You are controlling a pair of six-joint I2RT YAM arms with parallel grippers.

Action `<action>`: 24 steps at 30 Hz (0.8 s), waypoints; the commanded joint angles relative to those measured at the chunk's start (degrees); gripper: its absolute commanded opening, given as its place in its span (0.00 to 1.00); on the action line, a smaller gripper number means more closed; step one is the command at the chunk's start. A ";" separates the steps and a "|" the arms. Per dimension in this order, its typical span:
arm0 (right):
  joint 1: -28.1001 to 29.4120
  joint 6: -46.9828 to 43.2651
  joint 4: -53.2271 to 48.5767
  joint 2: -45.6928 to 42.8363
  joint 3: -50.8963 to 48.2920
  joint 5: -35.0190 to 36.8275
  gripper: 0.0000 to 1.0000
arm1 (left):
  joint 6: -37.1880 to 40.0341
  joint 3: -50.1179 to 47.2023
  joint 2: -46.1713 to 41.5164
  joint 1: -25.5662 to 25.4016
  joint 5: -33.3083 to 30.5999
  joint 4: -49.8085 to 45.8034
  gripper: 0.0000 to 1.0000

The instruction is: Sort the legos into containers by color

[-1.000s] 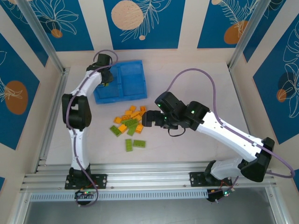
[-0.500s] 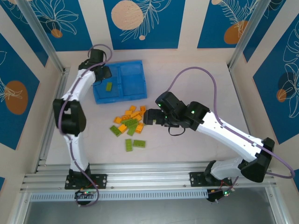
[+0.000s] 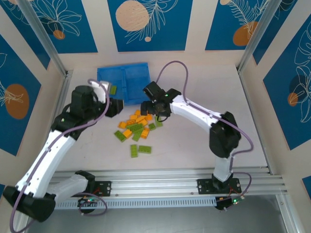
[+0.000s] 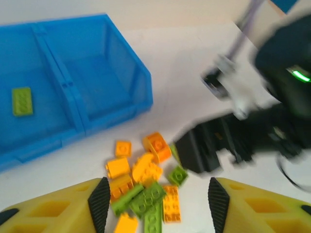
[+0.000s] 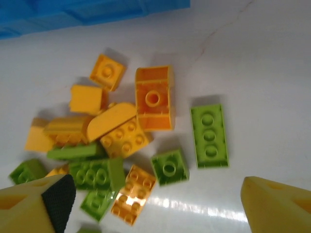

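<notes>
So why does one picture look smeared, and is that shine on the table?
Left wrist view: the right arm is streaked with motion blur, the blue tray softer too. Right wrist view: bricks fairly crisp, a white glare streak on the table near the bottom. Top view: sharp, evenly lit.

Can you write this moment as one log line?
left tool open, empty | right tool open above legos | tray: one green lego

no words, numbers or brand names can be read anywhere. the blue wall panels at the top of the frame carry only drawn leaves and round shapes, not letters. the legos show plain round bumps, and any marks on them are too small to read.
</notes>
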 commanded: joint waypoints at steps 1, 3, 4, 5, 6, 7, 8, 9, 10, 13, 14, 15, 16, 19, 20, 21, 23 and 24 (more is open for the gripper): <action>-0.56 -1.72 1.03 4.85 5.20 1.17 0.85 | 6.18 -5.20 -4.04 -0.56 6.47 -4.68 0.61; -1.14 -1.60 0.91 8.42 7.71 0.33 0.82 | 6.51 -7.36 -6.17 -0.57 6.78 -5.76 0.63; -1.42 -1.55 0.94 9.98 8.79 0.04 0.81 | 6.68 -8.10 -6.85 -0.59 7.13 -6.21 0.64; -1.65 -1.30 0.99 11.44 9.58 -0.16 0.79 | 6.87 -8.63 -7.34 -0.59 7.31 -6.65 0.66; -1.77 -1.26 0.99 12.61 10.36 -0.56 0.77 | 6.96 -8.81 -7.53 -0.61 7.08 -7.11 0.67; -1.94 -1.16 0.91 13.89 11.13 -0.96 0.74 | 6.97 -8.79 -7.66 -0.62 6.48 -7.84 0.68; -2.08 -0.79 0.88 15.01 11.65 -1.16 0.70 | 7.05 -8.50 -7.67 -0.69 5.76 -8.61 0.68; -2.24 -0.51 0.76 15.79 12.03 -1.35 0.67 | 7.12 -8.19 -7.72 -0.57 5.15 -9.25 0.69; -2.44 -0.25 0.79 16.64 12.26 -1.76 0.62 | 7.06 -7.92 -7.86 -0.62 4.44 -9.87 0.70; -2.70 0.55 1.07 18.58 12.45 -2.83 0.52 | 7.18 -7.95 -8.86 -0.60 4.25 -9.89 0.77; -2.80 0.64 1.02 19.03 12.67 -3.29 0.49 | 7.14 -7.92 -9.13 -0.64 4.19 -9.92 0.79; -2.92 0.64 0.92 19.39 12.87 -3.66 0.47 | 7.11 -7.92 -9.37 -0.60 4.09 -10.00 0.81; -2.89 0.66 0.59 19.61 13.05 -3.73 0.46 | 7.05 -7.97 -9.63 -0.60 3.99 -10.14 0.84; -3.05 0.78 -0.04 19.58 13.16 -3.17 0.38 | 6.57 -8.64 -10.25 -0.59 3.74 -9.75 0.98; -3.17 0.82 -0.07 19.40 13.16 -3.15 0.36 | 6.47 -8.84 -10.34 -0.57 3.74 -9.44 1.00; -3.27 0.93 -0.42 19.14 13.39 -3.10 0.34 | 6.35 -9.03 -10.54 -0.61 3.74 -9.13 1.00; -3.32 1.31 -1.53 18.04 13.98 -2.69 0.32 | 6.09 -8.93 -10.64 -0.59 3.84 -9.12 1.00; -3.19 1.20 -1.90 16.77 14.13 -2.21 0.32 | 5.92 -8.73 -10.73 -0.58 4.15 -9.20 1.00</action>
